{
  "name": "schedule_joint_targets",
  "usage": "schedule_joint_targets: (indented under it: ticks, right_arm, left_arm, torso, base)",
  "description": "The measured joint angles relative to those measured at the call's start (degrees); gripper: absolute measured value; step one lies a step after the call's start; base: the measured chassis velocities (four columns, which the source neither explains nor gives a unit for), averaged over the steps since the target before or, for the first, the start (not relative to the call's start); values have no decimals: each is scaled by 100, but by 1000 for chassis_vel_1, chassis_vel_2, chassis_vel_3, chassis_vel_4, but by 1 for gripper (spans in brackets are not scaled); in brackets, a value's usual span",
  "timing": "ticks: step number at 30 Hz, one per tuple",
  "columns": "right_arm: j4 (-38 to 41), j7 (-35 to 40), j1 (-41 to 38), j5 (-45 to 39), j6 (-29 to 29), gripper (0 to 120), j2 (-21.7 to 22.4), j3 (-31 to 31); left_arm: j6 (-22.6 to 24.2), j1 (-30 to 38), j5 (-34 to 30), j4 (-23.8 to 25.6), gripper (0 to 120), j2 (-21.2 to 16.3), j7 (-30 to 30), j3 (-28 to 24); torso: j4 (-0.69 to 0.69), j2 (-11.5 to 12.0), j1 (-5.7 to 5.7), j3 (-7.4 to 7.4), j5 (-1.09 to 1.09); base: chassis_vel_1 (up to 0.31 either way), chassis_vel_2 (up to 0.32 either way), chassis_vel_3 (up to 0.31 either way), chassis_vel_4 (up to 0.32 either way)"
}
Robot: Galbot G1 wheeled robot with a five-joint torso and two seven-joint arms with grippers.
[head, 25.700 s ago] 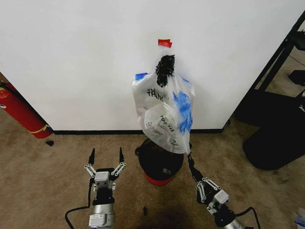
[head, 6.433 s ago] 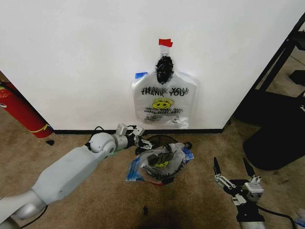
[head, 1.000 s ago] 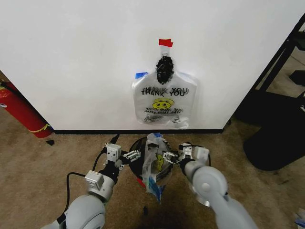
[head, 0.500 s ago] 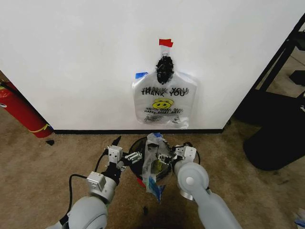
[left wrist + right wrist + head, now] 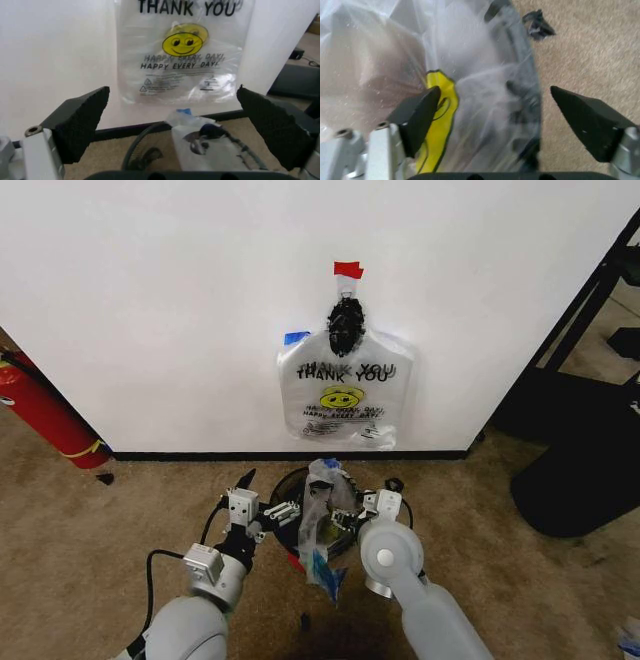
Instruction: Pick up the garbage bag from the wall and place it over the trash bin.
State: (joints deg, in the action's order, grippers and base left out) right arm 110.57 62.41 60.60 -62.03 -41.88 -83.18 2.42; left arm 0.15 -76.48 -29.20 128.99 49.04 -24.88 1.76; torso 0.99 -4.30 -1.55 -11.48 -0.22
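Observation:
One garbage bag [image 5: 322,525] stands bunched and crumpled on the trash bin [image 5: 287,483], part inside the rim and part trailing down its front. My right gripper [image 5: 342,520] is open against this bag; in the right wrist view the plastic [image 5: 470,93] with its yellow print lies between the spread fingers, beside the bin's rim [image 5: 522,80]. My left gripper [image 5: 268,496] is open at the bin's left side, holding nothing; its wrist view shows the bin's rim [image 5: 142,137] and the bag [image 5: 200,150] ahead. Another garbage bag [image 5: 345,395] hangs flat on the wall from a black hook.
A red fire extinguisher [image 5: 40,415] leans at the wall on the far left. Black furniture and a dark base [image 5: 580,450] stand at the right. A small black scrap [image 5: 303,618] lies on the carpet in front of the bin.
My right arm has swung left and its gripper has closed in on the bunched bag. The left gripper has edged slightly toward the bin. The bag has barely changed shape.

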Motion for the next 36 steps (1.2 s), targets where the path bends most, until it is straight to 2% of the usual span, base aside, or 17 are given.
schedule_joint_targets:
  ticks: [4,5,9,12,14,16,17,21,30,36]
  right_arm:
    - [-51,41,39,77,0,65,-133,31]
    - [-51,41,39,77,0,65,-133,31]
    - [-147,68,-5,86,0,47,-173,49]
    - [-160,86,-18,84,0,40,-182,65]
    - [-160,93,-19,81,0,29,-184,82]
    - [-154,101,-18,81,0,20,-194,95]
    - [-154,101,-18,81,0,20,-194,95]
    - [-135,108,-14,81,1,3,-219,103]
    - [-136,80,29,60,85,0,-329,191]
    - [18,-491,231,132,502,0,-393,345]
  left_arm:
    - [9,13,7,18,100,23,9,-27]
    - [9,13,7,18,100,23,9,-27]
    - [10,-4,15,17,100,16,10,-30]
    - [9,-20,31,16,100,16,12,-34]
    - [7,-26,43,14,100,17,13,-38]
    - [5,-23,45,8,100,17,14,-45]
    - [5,-23,45,8,100,17,14,-45]
    - [1,-12,48,-19,100,20,16,-88]
    - [-4,-8,62,-49,100,18,17,-130]
    - [-4,-20,63,-2,100,3,5,-169]
  torso:
    - [0,0,0,0,0]
    - [0,0,0,0,0]
    - [0,0,0,0,0]
    - [0,0,0,0,0]
    - [0,0,0,0,-1]
    - [0,0,0,0,0]
    - [0,0,0,0,0]
    - [0,0,0,0,-1]
    - [0,0,0,0,-1]
    - [-1,0,0,0,1]
  base:
    - [0,0,0,0]
    - [0,0,0,0]
    - [0,0,0,0]
    - [0,0,0,0]
    - [0,0,0,0]
    - [0,0,0,0]
    - [0,0,0,0]
    - [0,0,0,0]
    - [0,0,0,0]
    - [0,0,0,0]
